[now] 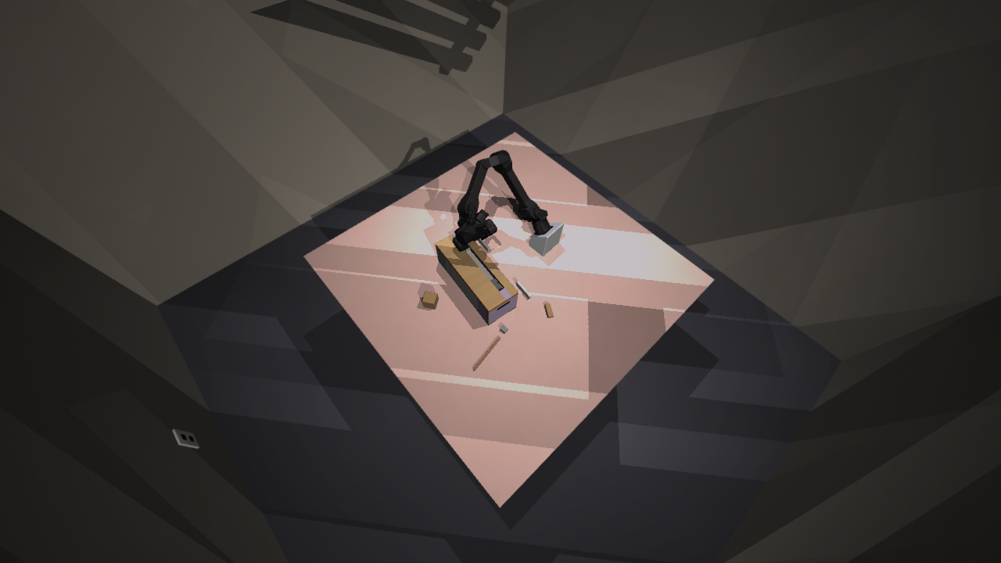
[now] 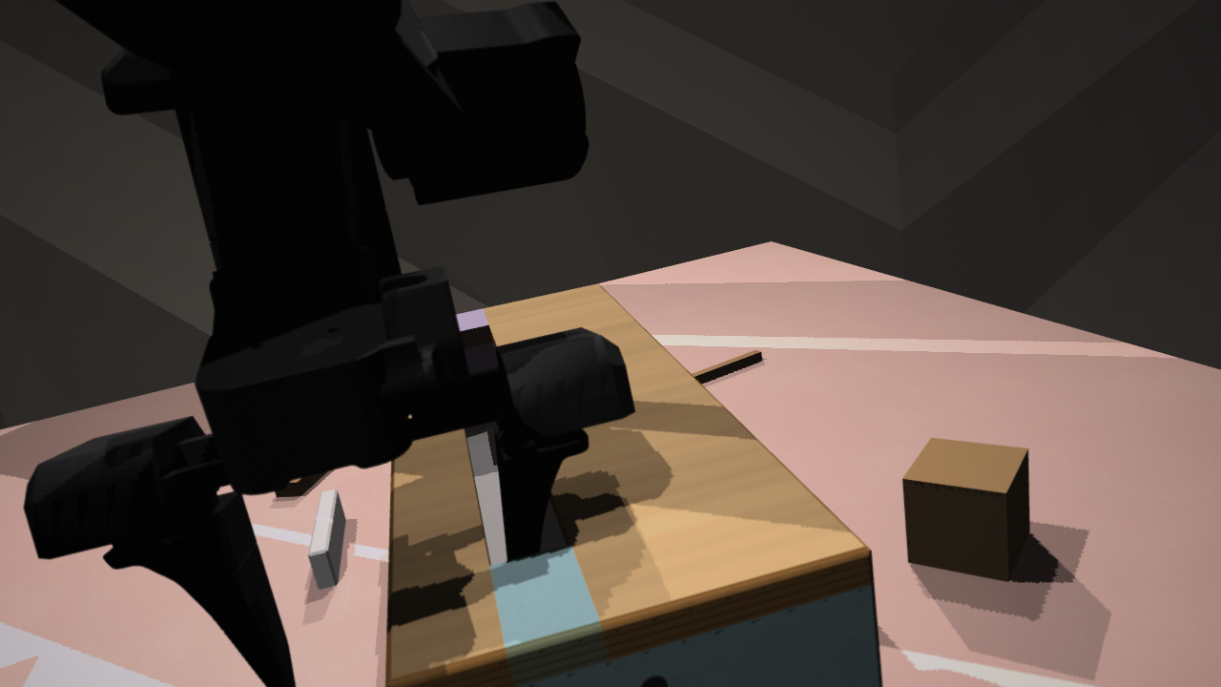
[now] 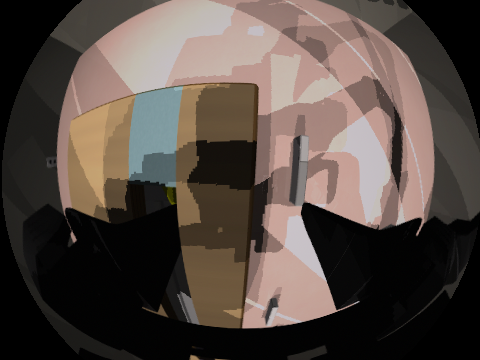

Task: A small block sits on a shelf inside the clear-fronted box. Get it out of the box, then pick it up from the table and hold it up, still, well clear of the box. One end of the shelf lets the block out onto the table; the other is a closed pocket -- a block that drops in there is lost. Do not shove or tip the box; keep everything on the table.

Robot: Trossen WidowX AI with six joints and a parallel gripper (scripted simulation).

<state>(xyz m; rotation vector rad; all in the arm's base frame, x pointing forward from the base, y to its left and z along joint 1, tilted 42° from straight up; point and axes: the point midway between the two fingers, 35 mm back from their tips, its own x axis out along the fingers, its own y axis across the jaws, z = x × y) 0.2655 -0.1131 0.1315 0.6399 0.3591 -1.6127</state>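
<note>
The box (image 1: 467, 281) (image 2: 725, 504) (image 3: 215, 285) has a wooden top with a long slot, a light-blue strip (image 2: 546, 589) (image 3: 156, 117) at one end and a lilac strip (image 2: 471, 320) at the other. A sliver of the yellow block (image 3: 171, 196) shows in the slot in the wrist view, right by my finger and close to the blue strip. The exterior view does not show it. My gripper (image 1: 472, 246) (image 2: 403, 619) (image 3: 250, 207) is open and empty. One finger reaches down into the slot, its tip hidden; the other hangs outside the box, on the robot-base side.
A pale bar (image 1: 523, 288) (image 2: 326, 538) (image 3: 271, 311) and another grey bar (image 3: 300, 170) lie beside the box. A tan piece (image 1: 548, 310), small grey cube (image 1: 503, 328) and thin stick (image 1: 486, 353) (image 2: 730, 367) lie around its lilac end. A brown cube (image 1: 429, 299) (image 2: 964, 512) stands opposite.
</note>
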